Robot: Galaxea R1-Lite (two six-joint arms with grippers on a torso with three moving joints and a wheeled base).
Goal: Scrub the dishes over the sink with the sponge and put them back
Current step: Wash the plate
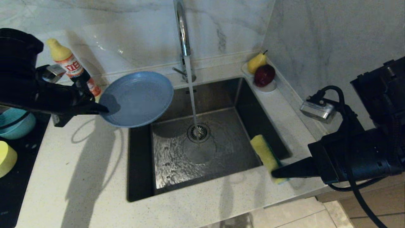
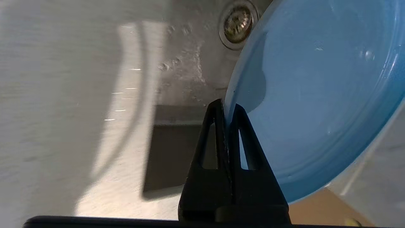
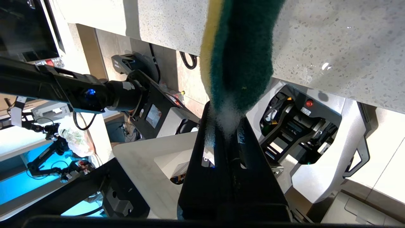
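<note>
My left gripper (image 1: 106, 110) is shut on the rim of the wide grey-blue plate (image 1: 136, 98), which hangs tilted over the sink's left edge. In the left wrist view both fingers pinch the plate (image 2: 316, 95) at its edge. My right gripper (image 1: 274, 173) is shut on one end of the sponge (image 1: 267, 155), held above the sink's front right corner, yellow foam facing up. The right wrist view shows the sponge (image 3: 240, 53) with its green face and foam at the jaws. The sink (image 1: 177, 164) has water running from the tap (image 1: 183, 31) onto the drain (image 1: 198, 132). A teal bowl (image 1: 14, 124) and a yellow bowl (image 1: 6, 158) sit far left.
A detergent bottle (image 1: 71, 65) stands behind the left arm on the counter. A white saucer with a pear and a red apple (image 1: 264, 75) sits at the back right corner. The dark cooktop (image 1: 19, 183) lies at the left edge.
</note>
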